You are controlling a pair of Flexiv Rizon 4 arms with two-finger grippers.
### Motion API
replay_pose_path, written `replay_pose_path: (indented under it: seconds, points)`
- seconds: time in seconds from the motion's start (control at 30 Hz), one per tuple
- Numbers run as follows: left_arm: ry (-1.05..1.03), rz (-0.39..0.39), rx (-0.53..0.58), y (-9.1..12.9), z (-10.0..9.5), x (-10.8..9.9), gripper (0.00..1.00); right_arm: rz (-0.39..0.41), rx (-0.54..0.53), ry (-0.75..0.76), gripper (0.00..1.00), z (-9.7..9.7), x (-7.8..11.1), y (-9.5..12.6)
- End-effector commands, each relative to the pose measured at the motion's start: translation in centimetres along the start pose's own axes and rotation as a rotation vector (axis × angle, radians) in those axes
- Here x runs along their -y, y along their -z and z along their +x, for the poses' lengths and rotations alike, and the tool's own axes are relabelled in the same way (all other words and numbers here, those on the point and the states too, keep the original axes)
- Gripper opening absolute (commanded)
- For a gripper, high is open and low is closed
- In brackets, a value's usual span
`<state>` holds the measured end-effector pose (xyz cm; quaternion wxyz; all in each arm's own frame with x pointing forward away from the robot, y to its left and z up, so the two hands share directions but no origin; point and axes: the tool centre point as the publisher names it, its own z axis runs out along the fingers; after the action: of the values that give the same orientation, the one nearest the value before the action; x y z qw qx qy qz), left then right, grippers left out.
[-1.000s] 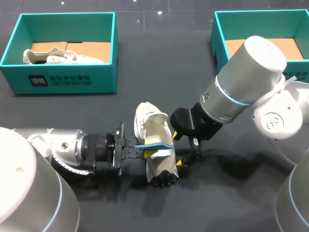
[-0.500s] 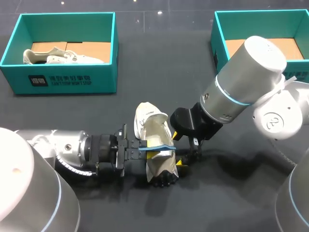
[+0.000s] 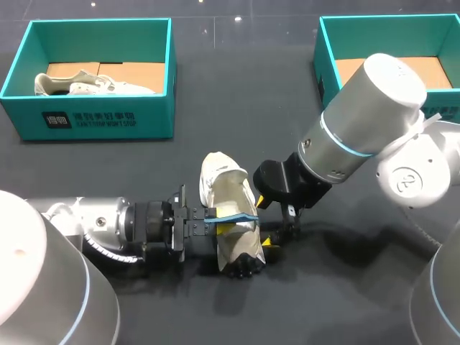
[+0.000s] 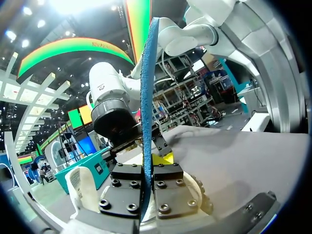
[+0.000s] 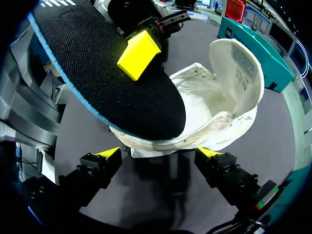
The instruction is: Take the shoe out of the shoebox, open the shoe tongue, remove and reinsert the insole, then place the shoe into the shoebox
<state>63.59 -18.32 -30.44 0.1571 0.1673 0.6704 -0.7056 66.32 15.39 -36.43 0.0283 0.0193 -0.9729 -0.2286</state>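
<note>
While left hand point(image 3: 224, 224) grips one insole point(image 5: 112, 83), right hand point(image 5: 160, 153) gapes beside one shoe point(image 5: 214, 107)

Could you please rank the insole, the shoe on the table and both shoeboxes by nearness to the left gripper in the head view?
1. insole, clamped in the left gripper.
2. shoe, directly under the insole.
3. left shoebox, back left.
4. right shoebox, back right.
</note>
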Motion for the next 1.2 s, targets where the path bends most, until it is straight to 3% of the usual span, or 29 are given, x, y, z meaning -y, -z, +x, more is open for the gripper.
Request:
replay_pose_path:
  seconds: [0.03, 0.7, 1.2]
  points:
    - [-0.011, -0.006, 0.016, -0.1, 0.2, -0.2, 0.00, 0.002, 0.004, -0.001, 1.00, 0.1, 0.0, -0.1]
    - [-0.047, -0.079, 0.098, -0.2, -0.4, -1.8, 0.00, 0.002, 0.004, -0.001, 1.00, 0.1, 0.0, -0.1]
    - [-0.075, -0.143, 0.092, 0.1, -1.2, -4.4, 0.00, 0.002, 0.004, -0.001, 1.00, 0.1, 0.0, -0.1]
